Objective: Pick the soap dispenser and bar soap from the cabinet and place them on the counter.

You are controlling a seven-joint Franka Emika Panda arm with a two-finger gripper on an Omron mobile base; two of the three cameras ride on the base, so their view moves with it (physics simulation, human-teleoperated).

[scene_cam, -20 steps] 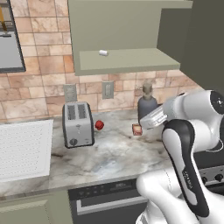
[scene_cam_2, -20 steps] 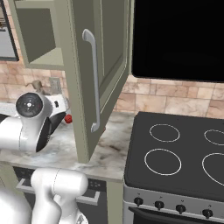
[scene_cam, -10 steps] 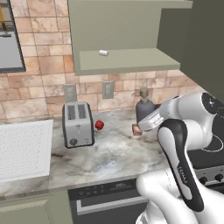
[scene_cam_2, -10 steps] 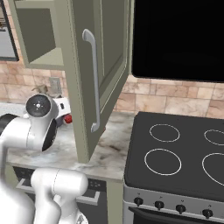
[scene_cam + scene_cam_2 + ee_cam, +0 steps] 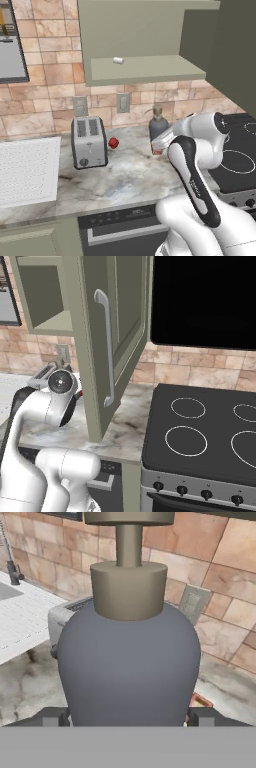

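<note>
The dark grey-blue rounded soap dispenser [image 5: 129, 662] is held above the marbled stone counter [image 5: 135, 175] between the gripper [image 5: 129, 716]'s closed jaws, so carrying it further left is called for next.

The dark grey-blue soap dispenser [image 5: 158, 126] is held upright by the gripper above the marbled bench [image 5: 125, 175] near the tiled wall, the reddish-pink bar soap [image 5: 199, 702] lies flat just beside its base, and the sage-green cabinet [image 5: 145, 70] above hangs open with its door [image 5: 117, 331] swung out.
</note>
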